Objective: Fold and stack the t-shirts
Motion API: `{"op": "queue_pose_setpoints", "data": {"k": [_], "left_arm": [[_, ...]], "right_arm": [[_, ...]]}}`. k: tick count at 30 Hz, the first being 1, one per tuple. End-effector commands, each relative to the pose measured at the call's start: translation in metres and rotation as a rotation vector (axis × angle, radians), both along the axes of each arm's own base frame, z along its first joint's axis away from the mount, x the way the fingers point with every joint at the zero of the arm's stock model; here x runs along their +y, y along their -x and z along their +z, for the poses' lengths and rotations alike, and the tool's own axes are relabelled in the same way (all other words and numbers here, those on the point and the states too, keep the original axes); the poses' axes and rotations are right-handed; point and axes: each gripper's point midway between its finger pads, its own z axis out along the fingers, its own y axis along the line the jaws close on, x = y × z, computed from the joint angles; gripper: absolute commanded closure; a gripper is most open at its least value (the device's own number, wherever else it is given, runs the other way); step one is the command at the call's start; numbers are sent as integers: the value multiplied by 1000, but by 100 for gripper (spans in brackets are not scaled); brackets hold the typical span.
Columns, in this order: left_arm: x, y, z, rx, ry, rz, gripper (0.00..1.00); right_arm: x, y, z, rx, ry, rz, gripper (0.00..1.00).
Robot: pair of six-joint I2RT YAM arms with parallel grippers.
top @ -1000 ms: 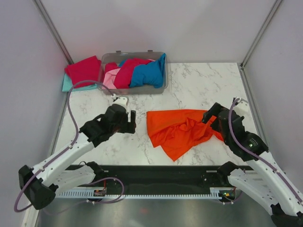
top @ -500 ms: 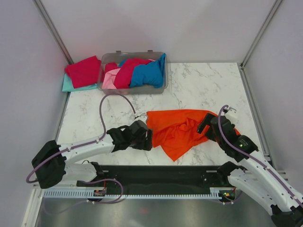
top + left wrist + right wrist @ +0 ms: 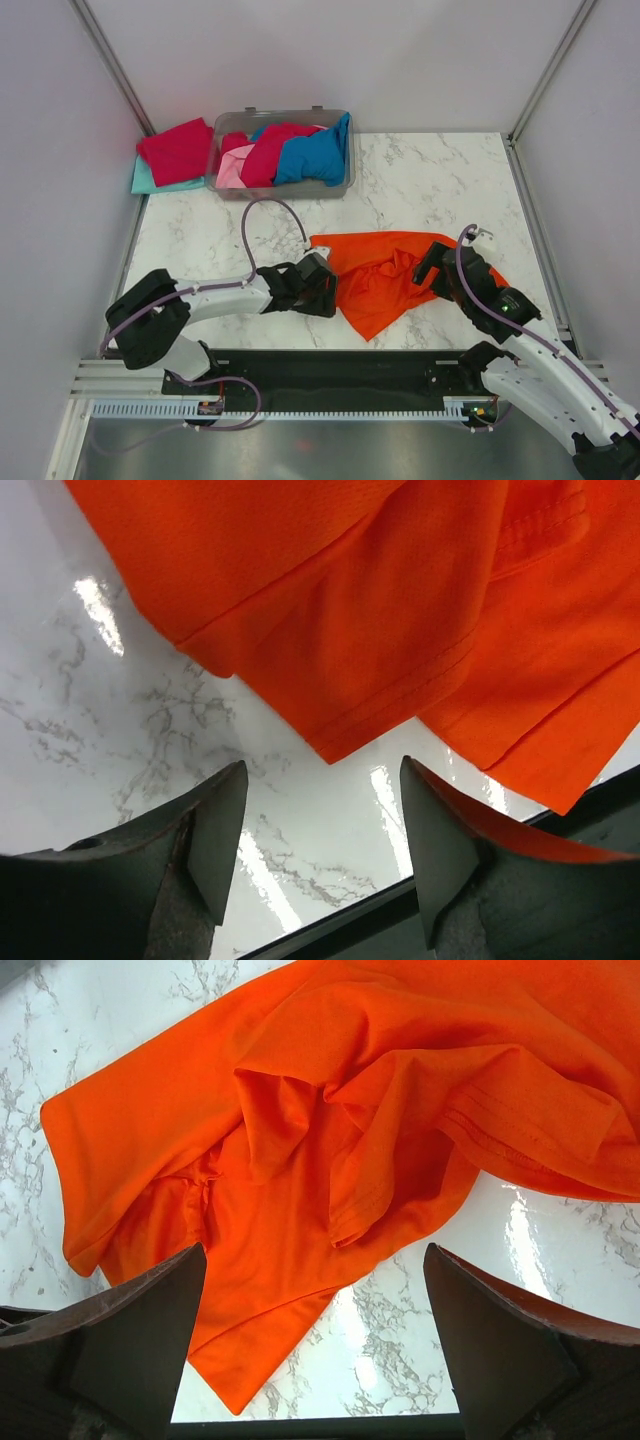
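Left fingers (image 3: pixel 218 830): apart and empty, low over the bare table (image 3: pixel 420 180); only the left wrist view shows a hem corner of the orange t-shirt (image 3: pixel 350 600) lying just ahead of their tips, apart from them.
Right fingers (image 3: pixel 140 1330): spread wide, gripping nothing, hanging above the shirt's bunched folds.
Orange t-shirt: crumpled on the table's near half, between the two arms.
Top view only: a grey bin (image 3: pixel 282 113) at the far edge holding crimson (image 3: pixel 270 150), blue (image 3: pixel 315 155) and pink (image 3: pixel 235 170) shirts; left of it, a red t-shirt (image 3: pixel 175 148) lies on a teal one (image 3: pixel 150 184).
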Motion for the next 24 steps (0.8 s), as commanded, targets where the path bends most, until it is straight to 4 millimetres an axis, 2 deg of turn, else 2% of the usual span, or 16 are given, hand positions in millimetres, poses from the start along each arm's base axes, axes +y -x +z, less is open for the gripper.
{"op": "queue_pose_setpoints", "data": {"k": [1,6,7,8,10,11,12,14,15,17,18,19,20,21,22,24], "left_arm": [[-22,3,-3,32,52,-17,30],[-25,4,-16,45,11,-20,52],[-24,5,-18,46,5,-20,59],[-25,5,-19,48,1,-21,72],[-22,4,-27,54,-27,-21,91],[-20,4,-28,59,-42,-18,98],[-20,3,-21,48,-43,-16,98],[-12,-12,2,-34,-72,26,98],[11,-25,28,-107,-117,83,98],[32,-44,69,-173,-109,145,98],[63,-57,84,-176,-129,202,98],[78,-67,120,-238,-57,249,98],[95,-73,139,-272,-33,288,98],[130,-83,149,-287,-57,357,98],[146,-84,174,-348,-24,396,98],[179,-85,184,-368,-66,457,98]], "right_arm": [[1,-4,-1,-18,4,10,2],[2,-3,-5,-6,10,14,2],[1,-3,-6,-6,12,14,2],[1,-2,-6,-6,11,15,2],[1,-2,-6,-11,7,14,2],[1,-2,-7,-8,7,13,2],[1,-2,-6,-11,3,11,2],[2,-1,-7,-2,1,18,2],[3,-1,-7,0,-1,19,2],[5,1,-10,14,-6,25,2],[5,1,-11,18,-7,27,2],[6,1,-12,25,-8,29,2],[7,1,-13,30,-14,24,2],[8,2,-15,39,-17,23,2],[8,1,-17,40,-18,22,2],[11,0,-22,57,-27,16,2]]}}
